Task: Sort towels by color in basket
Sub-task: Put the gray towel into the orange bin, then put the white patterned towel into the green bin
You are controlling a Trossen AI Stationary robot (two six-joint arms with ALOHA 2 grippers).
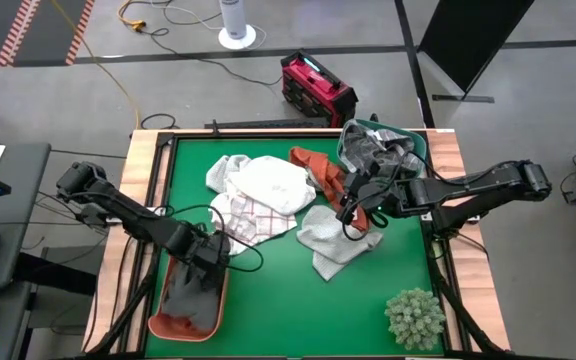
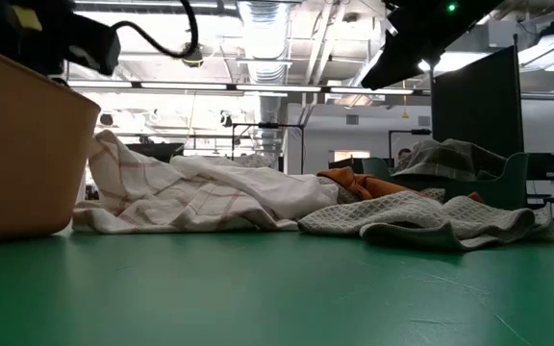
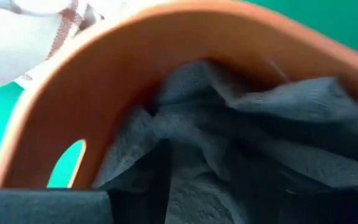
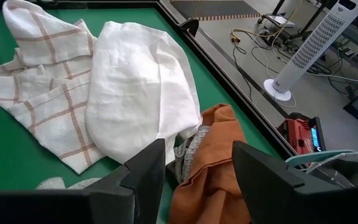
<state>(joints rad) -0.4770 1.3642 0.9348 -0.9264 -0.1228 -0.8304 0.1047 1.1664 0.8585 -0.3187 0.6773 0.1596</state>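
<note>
Left gripper (image 1: 206,262) hangs over the near-left corner of the green table (image 1: 268,300), poised at the mouth of an orange basket (image 1: 183,325); its fingers are partly open. Inside that basket lies a dark grey towel (image 3: 241,143), crumpled against the curved wall, with a rust-coloured patch showing at the basket's near end in the overhead view. At the table's near-right corner sits a spiky pale-green plant ball (image 1: 414,316), apart from everything else. Toward the middle, a light grey towel (image 1: 334,236) lies rumpled on the felt. Just beyond it, the right gripper (image 4: 194,171) hovers with its two dark fingers spread apart and empty, directly above a rust-orange towel (image 4: 213,162). Beside that, to the left, a plain white towel (image 4: 135,93) lies heaped, overlapping a white towel with thin checks (image 4: 36,93) that spreads toward the orange basket. At the far-right corner stands a green basket (image 1: 423,148) holding a bundle of grey checked towels (image 1: 378,150) piled above its rim. Beyond the table's far edge, a red box (image 1: 316,88) sits on the floor near a white tower fan (image 4: 316,46).
</note>
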